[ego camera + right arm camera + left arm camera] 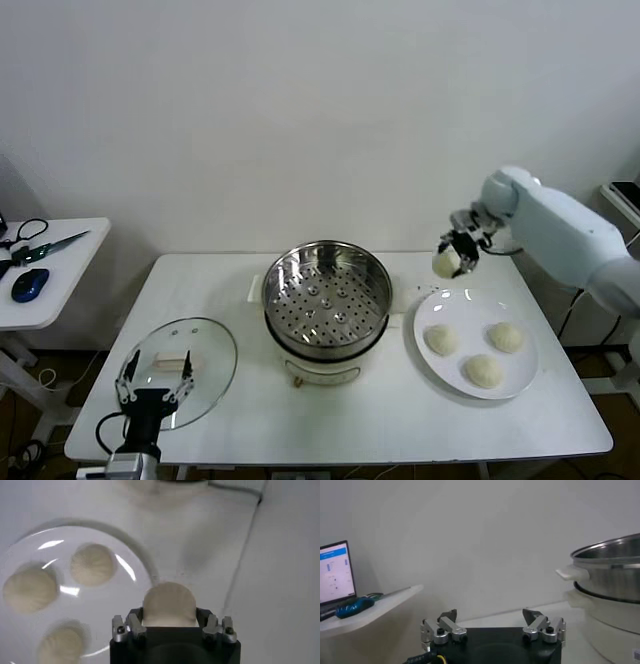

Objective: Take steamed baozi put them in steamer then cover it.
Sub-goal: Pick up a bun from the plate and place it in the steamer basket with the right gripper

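Right gripper (450,258) jaws pinching one soft, light baozi (445,263) by its sides, squashable, above bench's right half near steamer (326,290); left gripper (155,384) jaws spread.

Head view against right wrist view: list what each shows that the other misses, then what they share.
Only the head view: the steamer with its perforated tray bare, the glass cover lying on the table, the open left gripper over the cover, and a side table with scissors and a blue mouse.

Only the right wrist view: a close look at the fingers on both sides of the bun.

Both: the right gripper shut on one baozi, lifted above the white plate, where three baozi remain.
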{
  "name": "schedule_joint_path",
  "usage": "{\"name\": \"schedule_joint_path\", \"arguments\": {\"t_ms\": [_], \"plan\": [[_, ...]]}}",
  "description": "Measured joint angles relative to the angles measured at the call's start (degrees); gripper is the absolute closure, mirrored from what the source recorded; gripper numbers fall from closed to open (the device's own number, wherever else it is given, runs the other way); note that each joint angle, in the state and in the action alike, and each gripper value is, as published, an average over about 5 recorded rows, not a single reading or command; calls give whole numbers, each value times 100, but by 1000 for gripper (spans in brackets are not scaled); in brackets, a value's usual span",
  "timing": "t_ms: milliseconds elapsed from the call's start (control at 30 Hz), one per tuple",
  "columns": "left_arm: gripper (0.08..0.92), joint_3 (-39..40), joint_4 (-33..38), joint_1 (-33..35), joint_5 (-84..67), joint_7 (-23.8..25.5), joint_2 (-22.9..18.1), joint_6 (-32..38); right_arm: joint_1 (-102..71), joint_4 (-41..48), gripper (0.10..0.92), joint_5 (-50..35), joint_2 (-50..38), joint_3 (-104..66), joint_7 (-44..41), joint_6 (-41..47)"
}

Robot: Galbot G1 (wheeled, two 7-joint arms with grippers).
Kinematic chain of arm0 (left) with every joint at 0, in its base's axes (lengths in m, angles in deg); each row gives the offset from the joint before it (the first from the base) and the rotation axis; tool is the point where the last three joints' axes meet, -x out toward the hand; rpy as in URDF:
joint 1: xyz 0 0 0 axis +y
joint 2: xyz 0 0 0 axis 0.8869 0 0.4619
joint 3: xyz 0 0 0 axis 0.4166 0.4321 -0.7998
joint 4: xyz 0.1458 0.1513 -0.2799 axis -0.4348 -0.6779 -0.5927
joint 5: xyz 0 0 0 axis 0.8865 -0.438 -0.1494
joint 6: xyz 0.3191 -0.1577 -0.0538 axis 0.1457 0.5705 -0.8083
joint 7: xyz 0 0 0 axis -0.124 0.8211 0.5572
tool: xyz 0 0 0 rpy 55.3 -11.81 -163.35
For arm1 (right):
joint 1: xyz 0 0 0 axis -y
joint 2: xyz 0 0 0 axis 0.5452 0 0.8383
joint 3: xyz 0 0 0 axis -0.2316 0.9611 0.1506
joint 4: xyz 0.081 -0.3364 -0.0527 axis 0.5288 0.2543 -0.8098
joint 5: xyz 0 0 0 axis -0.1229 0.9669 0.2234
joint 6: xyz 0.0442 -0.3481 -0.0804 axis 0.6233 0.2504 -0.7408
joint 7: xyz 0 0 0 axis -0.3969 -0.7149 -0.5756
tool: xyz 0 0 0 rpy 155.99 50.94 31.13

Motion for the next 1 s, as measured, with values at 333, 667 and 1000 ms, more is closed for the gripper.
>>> {"name": "schedule_joint_path", "arguments": {"t_ms": [333,667,1000], "plan": [[177,34,51,60,11,-15,-30,0,518,-969,338,501,760,387,105,-840],[177,18,54,146,13,-30,-40,15,141,-1304,334,1822,1458,411,422,-1557],[177,12,22,138,4,-40,-33,16,-355,-1082,330,2579,1912,438,609,-1865]]}}
